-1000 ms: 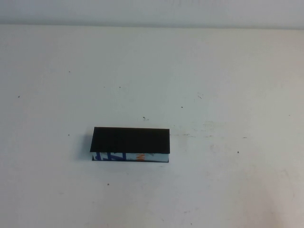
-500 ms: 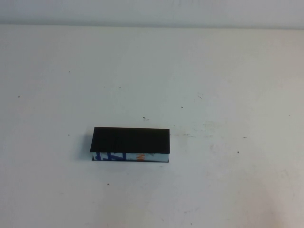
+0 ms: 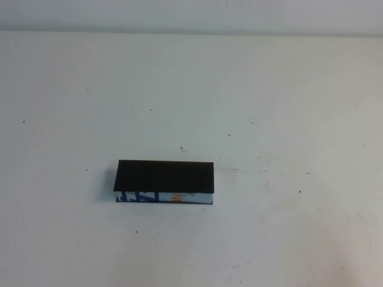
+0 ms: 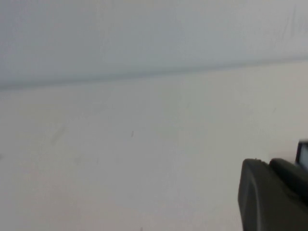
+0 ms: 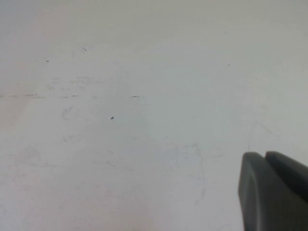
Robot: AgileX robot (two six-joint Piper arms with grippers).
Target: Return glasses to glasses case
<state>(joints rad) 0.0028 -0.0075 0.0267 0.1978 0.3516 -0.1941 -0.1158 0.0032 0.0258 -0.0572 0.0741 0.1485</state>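
The glasses case [image 3: 164, 179] lies alone on the white table [image 3: 269, 107], left of centre, with its black lid down. Its light blue front with dark blue and orange marks faces me. The glasses are hidden from every view. Neither arm shows in the high view. In the left wrist view my left gripper [image 4: 267, 162] hangs over bare table, its two dark fingers pressed together with nothing between them. My right gripper [image 5: 263, 155] is likewise shut and empty over bare, lightly scuffed table in the right wrist view.
Small dark specks and faint scuffs mark the white table [image 5: 112, 117]. A pale wall [image 4: 144, 33] rises behind the far table edge. A small dark-edged shape [image 4: 302, 153] shows at the edge of the left wrist view; I cannot tell what it is.
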